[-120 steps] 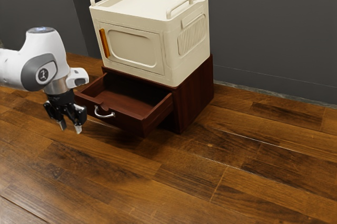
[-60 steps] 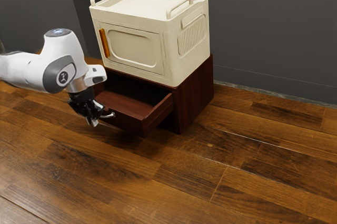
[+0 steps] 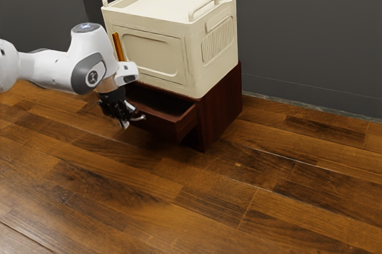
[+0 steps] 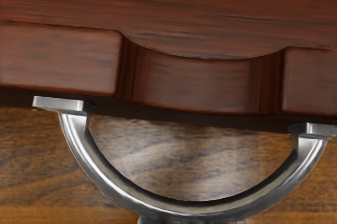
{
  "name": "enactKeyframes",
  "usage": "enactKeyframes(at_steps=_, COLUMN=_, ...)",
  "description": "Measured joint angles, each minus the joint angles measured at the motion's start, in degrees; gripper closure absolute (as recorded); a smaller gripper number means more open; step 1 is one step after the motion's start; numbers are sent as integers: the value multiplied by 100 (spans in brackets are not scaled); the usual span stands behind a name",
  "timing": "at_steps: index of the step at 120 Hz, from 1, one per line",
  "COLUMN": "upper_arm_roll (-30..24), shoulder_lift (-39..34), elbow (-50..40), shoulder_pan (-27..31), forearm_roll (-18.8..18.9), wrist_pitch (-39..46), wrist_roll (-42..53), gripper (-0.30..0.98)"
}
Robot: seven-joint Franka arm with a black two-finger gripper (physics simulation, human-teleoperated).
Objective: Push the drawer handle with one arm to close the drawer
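Note:
The gripper (image 3: 124,124) is at the outer side of the drawer's silver handle (image 3: 141,118), right up against it; whether it is open or shut is unclear. The dark red drawer (image 3: 160,127) stands partly out of its cabinet (image 3: 218,111). Seen from the hand, the curved handle (image 4: 110,185) bows out from the drawer front (image 4: 195,84), which has a scooped notch in its top edge. Part of the handle and drawer front is hidden behind the gripper in the exterior view.
A cream box (image 3: 152,57) with two top handles and an orange door pull (image 3: 118,46) rests on the cabinet, above the drawer. Wooden floor (image 3: 250,188) surrounds the cabinet, and a grey wall (image 3: 310,33) rises behind.
My gripper has moved toward the exterior view's right, up to the handle. The drawer has slid partway into the cabinet, most of that in the last half second.

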Motion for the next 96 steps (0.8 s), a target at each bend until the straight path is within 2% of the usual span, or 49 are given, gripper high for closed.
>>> enactKeyframes(at_steps=37, upper_arm_roll=-115, shoulder_lift=943, elbow=1308, shoulder_pan=-3, forearm_roll=-17, wrist_pitch=-25, wrist_roll=135, gripper=73)
enactKeyframes(at_steps=65, upper_arm_roll=-203, shoulder_lift=1382, elbow=1878, shoulder_pan=18, forearm_roll=-19, wrist_pitch=-44, wrist_roll=229, gripper=73)
enactKeyframes(at_steps=73, upper_arm_roll=-215, shoulder_lift=917, elbow=1152, shoulder_pan=1, forearm_roll=-272, wrist_pitch=-4, wrist_roll=251, gripper=73)
enactKeyframes(at_steps=85, upper_arm_roll=-327, shoulder_lift=-414, elbow=-301, shoulder_pan=4, forearm_roll=-603, wrist_pitch=-2, wrist_roll=216, gripper=67)
enactKeyframes(at_steps=91, upper_arm_roll=-379, shoulder_lift=-893, elbow=-403, shoulder_pan=-43, forearm_roll=-695, wrist_pitch=-357, wrist_roll=137, gripper=58)
enactKeyframes(at_steps=96, upper_arm_roll=-399, shoulder_lift=-1084, elbow=21, shoulder_pan=-102, forearm_roll=-759, wrist_pitch=-835, wrist_roll=60, gripper=49)
